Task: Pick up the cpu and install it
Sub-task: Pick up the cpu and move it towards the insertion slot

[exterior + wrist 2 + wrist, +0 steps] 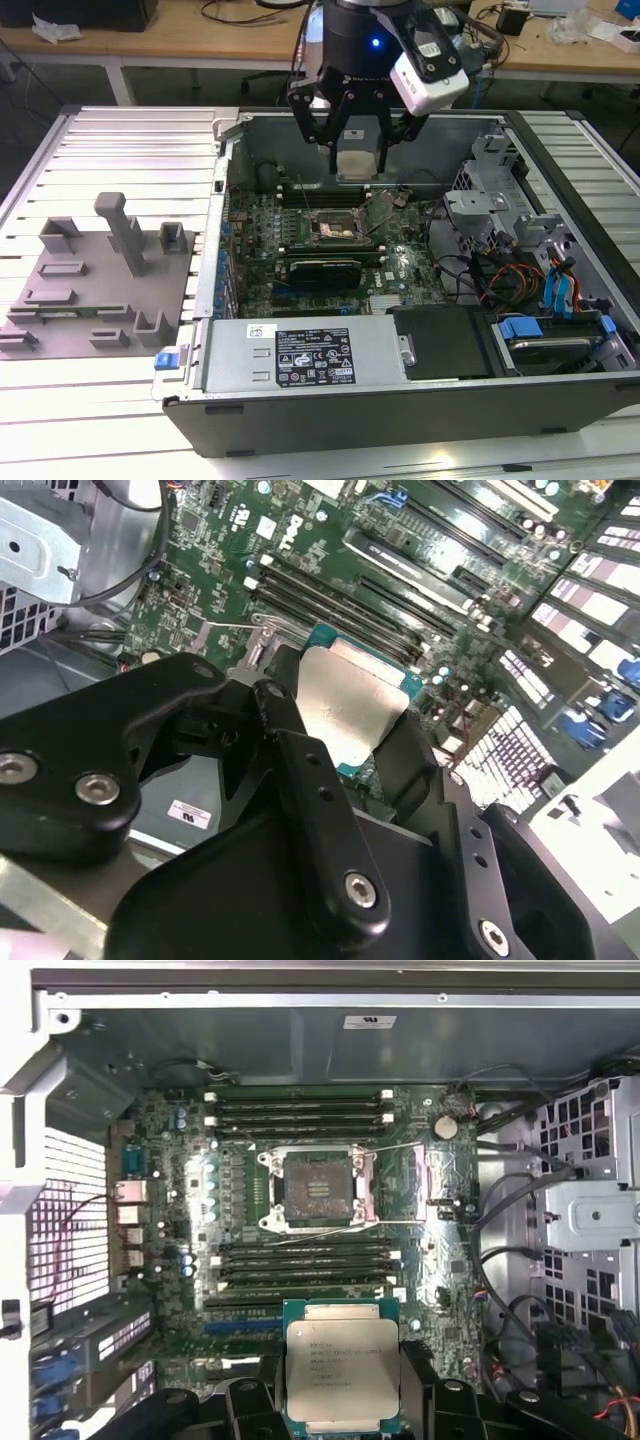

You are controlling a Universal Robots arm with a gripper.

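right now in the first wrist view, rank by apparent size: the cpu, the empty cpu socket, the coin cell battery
1. cpu, but it is nearer the camera, so its lead is unsure
2. empty cpu socket, about as wide as the cpu
3. coin cell battery, clearly smallest

Exterior view: off-arm cam, high, tilted down over whole open PC case (400,412) on table (100,425), mid-range. First wrist view: straight down onto motherboard (200,1195), socket (318,1188) square-on, close. Second wrist view: oblique, v. close, past gripper (345,720) links. Shared in all three: motherboard w/ socket. Shared in both wrist views: cpu (343,1365).
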